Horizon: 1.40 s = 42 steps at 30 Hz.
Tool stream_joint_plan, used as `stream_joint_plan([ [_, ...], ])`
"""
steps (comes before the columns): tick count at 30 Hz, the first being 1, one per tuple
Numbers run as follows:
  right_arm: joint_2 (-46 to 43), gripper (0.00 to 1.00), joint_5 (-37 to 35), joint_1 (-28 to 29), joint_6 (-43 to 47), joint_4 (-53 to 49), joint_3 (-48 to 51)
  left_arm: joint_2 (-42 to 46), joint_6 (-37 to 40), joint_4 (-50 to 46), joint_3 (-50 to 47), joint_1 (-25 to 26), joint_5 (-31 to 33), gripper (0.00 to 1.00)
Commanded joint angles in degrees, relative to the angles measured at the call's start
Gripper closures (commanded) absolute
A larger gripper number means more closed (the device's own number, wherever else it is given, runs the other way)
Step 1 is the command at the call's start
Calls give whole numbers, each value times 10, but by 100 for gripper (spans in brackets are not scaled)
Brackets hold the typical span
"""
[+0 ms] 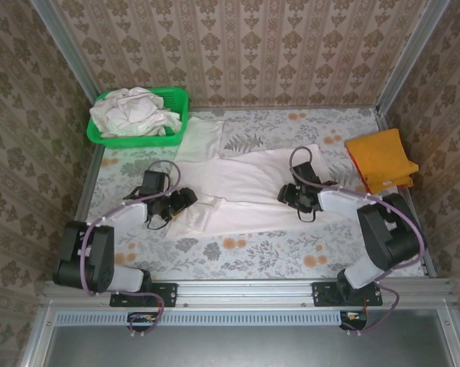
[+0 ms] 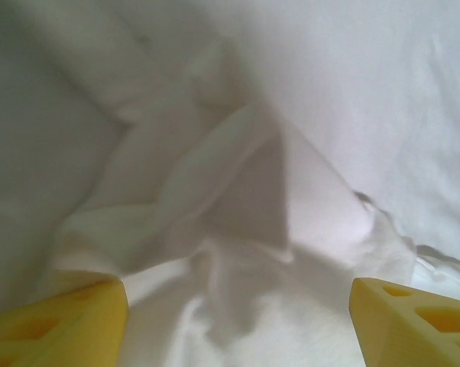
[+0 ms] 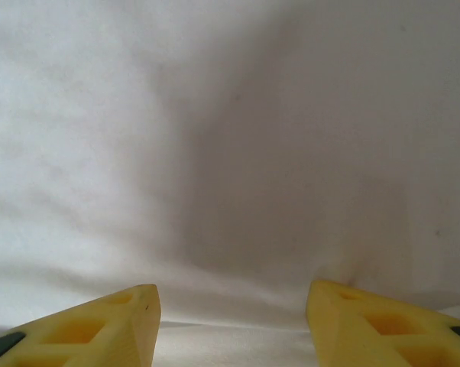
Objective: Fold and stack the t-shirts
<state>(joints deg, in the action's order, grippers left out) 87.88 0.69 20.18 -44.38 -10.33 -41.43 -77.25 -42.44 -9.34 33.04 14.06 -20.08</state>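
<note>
A large off-white cloth t-shirt (image 1: 245, 182) lies spread across the middle of the floral-patterned bench (image 1: 253, 252). It stretches from about 8 o'clock up toward 2 o'clock, with one part reaching to 11 o'clock near the basket. The left claw (image 1: 186, 201) sits low over the shirt's 8 o'clock end, where the fabric is bunched. In the left wrist view this claw (image 2: 238, 298) has its yellow fingers (image 2: 62, 317) set wide apart, with a rumpled ridge of white cloth lying between and ahead of them, nothing pinched. The right claw (image 1: 289, 196) sits low over the shirt, toward 3 o'clock of its middle. From the right wrist that claw (image 3: 234, 290) also shows its fingers standing apart, and smooth white fabric spreads flat in front of them, not clamped. A folded plain orange cloth t-shirt (image 1: 381, 159) lies at 2 o'clock on the bench, apart from the white one. At 10 o'clock a green plastic basket (image 1: 180, 97) holds a crumpled heap of off-white shirts (image 1: 134, 115)
</note>
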Motion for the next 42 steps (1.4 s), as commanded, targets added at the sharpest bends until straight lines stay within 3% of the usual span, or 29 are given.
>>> stream_joint_plan([
  [1,-66,44,3,8,-49,-44,63,49,20,-62,-22,-4,20,21],
  [6,-158,44,-3,12,-72,-59,112,99,11,-61,-42,0,21,20],
  [10,-192,43,-28,11,-35,-81,86,113,32,-68,-6,0,31,16],
  [14,-191,37,-45,9,32,-75,37,92,118,-61,65,-9,63,0],
  [22,-174,28,-53,7,94,-13,-3,-66,339,-59,257,-19,59,0],
  [26,-132,30,-31,0,95,1,-22,-156,393,-87,339,-18,51,0],
  [30,-53,32,-16,-18,78,-25,-53,-225,394,-109,398,-18,34,0],
  [36,47,34,-7,-47,56,-31,-84,-237,366,-74,393,-13,21,0],
  [42,106,37,-35,-64,40,-103,-128,-236,365,-75,382,-14,29,0],
])
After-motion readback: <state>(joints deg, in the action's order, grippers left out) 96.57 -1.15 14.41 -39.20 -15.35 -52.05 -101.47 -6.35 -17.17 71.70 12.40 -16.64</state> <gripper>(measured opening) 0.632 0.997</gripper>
